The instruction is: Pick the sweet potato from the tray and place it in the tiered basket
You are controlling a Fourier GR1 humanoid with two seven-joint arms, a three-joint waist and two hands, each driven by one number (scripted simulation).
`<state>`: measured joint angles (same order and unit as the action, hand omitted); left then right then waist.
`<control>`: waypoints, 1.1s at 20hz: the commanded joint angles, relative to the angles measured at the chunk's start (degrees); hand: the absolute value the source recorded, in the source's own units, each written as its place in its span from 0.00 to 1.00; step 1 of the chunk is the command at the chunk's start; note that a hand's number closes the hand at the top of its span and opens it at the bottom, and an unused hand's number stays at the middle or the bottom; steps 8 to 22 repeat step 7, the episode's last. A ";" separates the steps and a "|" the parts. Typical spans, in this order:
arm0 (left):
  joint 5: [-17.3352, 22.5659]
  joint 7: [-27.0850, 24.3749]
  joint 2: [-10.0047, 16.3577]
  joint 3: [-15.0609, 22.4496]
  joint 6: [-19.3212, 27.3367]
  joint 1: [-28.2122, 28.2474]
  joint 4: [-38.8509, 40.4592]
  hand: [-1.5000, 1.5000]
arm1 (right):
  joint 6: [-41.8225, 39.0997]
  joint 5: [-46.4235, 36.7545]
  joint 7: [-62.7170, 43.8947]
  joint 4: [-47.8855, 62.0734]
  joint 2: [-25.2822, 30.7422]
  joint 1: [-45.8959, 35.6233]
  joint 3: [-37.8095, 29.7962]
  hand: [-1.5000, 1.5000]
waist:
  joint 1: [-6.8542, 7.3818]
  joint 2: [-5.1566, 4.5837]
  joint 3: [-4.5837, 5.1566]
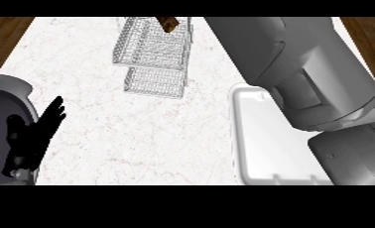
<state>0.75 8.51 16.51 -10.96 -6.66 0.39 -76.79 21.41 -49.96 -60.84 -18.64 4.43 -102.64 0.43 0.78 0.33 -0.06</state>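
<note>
One sweet potato (169, 23) shows at the basket's (150, 53) far rim, well apart from my left hand (29, 138), which rests near-left of the basket with fingers straight. My right hand is out of view.

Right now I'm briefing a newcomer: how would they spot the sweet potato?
On the white marble counter, find the wire tiered basket toward the far edge. At its upper tier's far rim shows the sweet potato, the only brown thing against silver wire.

Tiered basket (152, 56) left of tray (253, 142)
</note>
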 commanded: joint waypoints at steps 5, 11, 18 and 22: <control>1.29 -1.31 0.29 -2.35 -0.29 5.09 0.34 0.50 | 12.86 4.62 -1.34 -15.79 -2.39 7.96 -5.00 0.00 | -4.03 1.87 -0.23; 1.61 -0.27 1.16 -3.20 -0.06 4.39 -0.28 0.50 | 12.01 5.59 1.58 -20.93 -4.23 12.58 -4.39 0.00 | -4.93 1.98 -0.28; 1.61 -0.27 1.16 -3.20 -0.06 4.39 -0.28 0.50 | 12.01 5.59 1.58 -20.93 -4.23 12.58 -4.39 0.00 | -4.93 1.98 -0.28; 1.61 -0.27 1.16 -3.20 -0.06 4.39 -0.28 0.50 | 12.01 5.59 1.58 -20.93 -4.23 12.58 -4.39 0.00 | -4.93 1.98 -0.28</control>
